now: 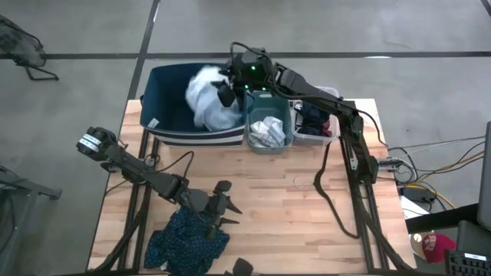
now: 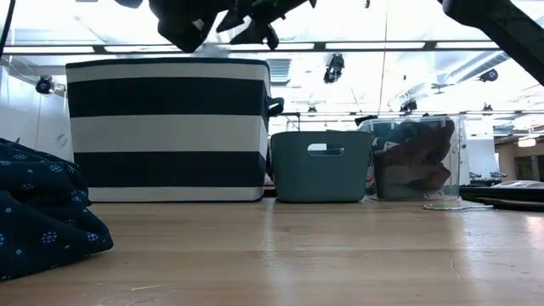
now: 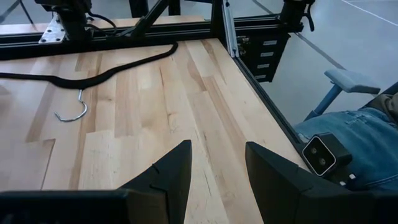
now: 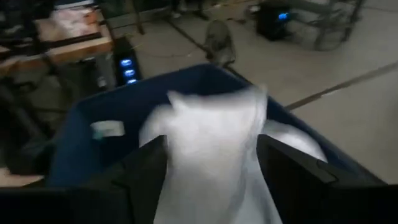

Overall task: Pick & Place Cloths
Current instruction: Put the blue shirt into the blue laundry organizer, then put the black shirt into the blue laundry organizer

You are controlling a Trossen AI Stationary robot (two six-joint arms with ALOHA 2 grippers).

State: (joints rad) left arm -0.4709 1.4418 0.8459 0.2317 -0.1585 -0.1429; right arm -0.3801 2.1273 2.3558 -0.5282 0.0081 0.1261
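your right end effector point(image 1: 229, 86) hangs over the navy bin point(image 1: 165, 126), fingers opening to let go of a white cloth point(image 1: 207, 100). beside that bin, the teal bin point(image 1: 267, 142) holds pale cloth and the clear bin point(image 1: 326, 136) dark pieces. your left end effector point(image 1: 222, 207), spread, is near the dotted cloth point(image 1: 184, 241).

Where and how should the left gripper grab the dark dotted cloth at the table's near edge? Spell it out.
Judging from the high view, take the dark dotted cloth at its bunched upper edge, the part closest to the left gripper, which is open. Come straight down from above: the cloth lies crumpled and low on the table, so a raised fold gives the fingers something to pinch, while its flatter parts would not.
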